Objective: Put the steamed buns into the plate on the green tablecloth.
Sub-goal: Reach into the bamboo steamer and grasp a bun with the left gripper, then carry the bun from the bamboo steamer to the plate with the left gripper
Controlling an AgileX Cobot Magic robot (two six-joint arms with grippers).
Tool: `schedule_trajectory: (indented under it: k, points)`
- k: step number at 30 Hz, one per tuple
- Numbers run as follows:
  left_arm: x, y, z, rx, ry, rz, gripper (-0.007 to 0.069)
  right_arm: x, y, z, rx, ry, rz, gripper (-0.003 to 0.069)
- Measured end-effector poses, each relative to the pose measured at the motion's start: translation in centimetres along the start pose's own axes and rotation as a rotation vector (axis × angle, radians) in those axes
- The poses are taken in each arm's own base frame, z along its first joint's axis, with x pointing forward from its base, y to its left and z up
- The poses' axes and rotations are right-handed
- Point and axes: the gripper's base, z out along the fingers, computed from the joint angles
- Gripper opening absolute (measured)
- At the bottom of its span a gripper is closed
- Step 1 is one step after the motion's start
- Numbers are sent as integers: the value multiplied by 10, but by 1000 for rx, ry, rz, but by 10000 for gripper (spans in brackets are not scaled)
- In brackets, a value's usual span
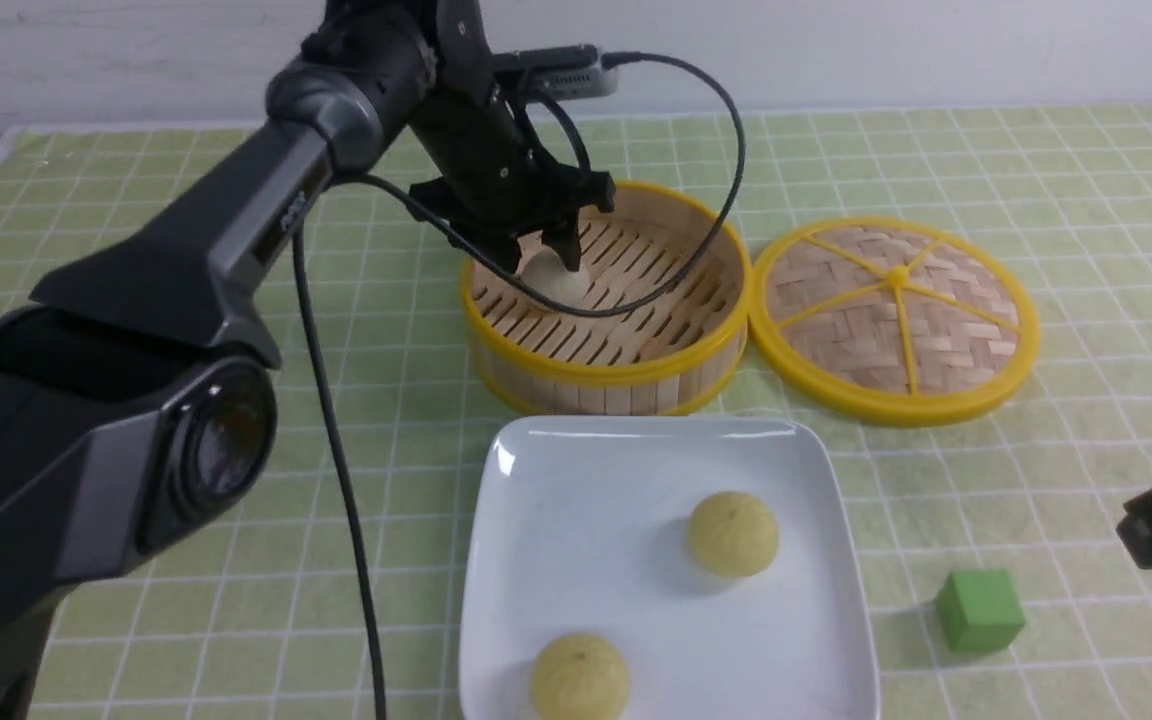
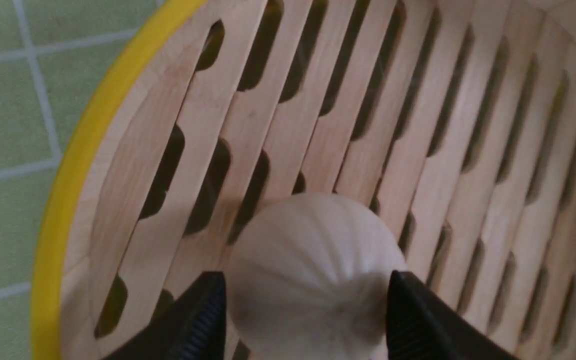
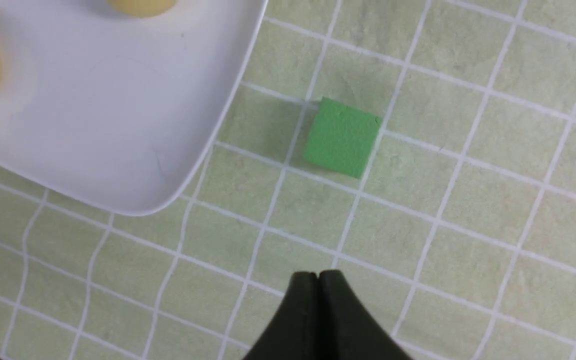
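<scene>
"Why is the left claw (image 2: 308,300) reaching into the steamer basket (image 1: 608,374)?"

"The off-white bun (image 2: 313,265) is sitting there, toward the basket's left side. The fingers are standing around it, one on either side, seemingly to line up a pinch; whether they are gripping, I can't tell."

"And the plate (image 1: 536,520)?"

"It's lying on the green tablecloth (image 1: 336,620), on the near side of the basket, already holding two yellow buns, one far right, one near left. That's leaving room for a third."

"The right claw (image 3: 316,280)?"

"Its tips are pressing together, holding nothing, probably because the left arm is doing this job."
</scene>
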Motion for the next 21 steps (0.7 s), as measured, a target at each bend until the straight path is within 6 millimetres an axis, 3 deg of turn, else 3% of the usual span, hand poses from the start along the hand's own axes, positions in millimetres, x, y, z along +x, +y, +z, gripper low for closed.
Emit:
schedule_trajectory:
  k: [4,5,6,8,11,14,15,17,19,20,21]
  points:
    - [3,2,14,-1,18,-40,347,0,0,0,0,-1,0,0]
    - [2,1,13,3,12,-60,224,0,0,0,-1,-1,0,0]
    - [3,1,12,3,16,-62,148,0,0,0,-1,-1,0,0]
    - [3,-1,6,4,27,-60,58,0,0,0,-2,-1,1,2]
    - [2,-4,-11,1,36,-50,31,0,0,0,-2,-1,1,3]
    - [-5,-13,-75,3,-27,6,29,0,0,0,-2,-4,1,6]
    - [-4,-13,-73,2,-23,7,29,0,0,0,-2,-4,1,6]
    - [1,-19,-117,13,-59,18,29,0,0,0,-2,-3,1,9]
    - [24,-26,-145,37,-19,26,29,0,0,0,-1,-3,1,13]
    - [29,-27,-148,42,-4,28,29,0,0,0,-1,-3,1,13]
    - [50,-33,-148,55,66,38,30,0,0,0,-1,-2,1,14]
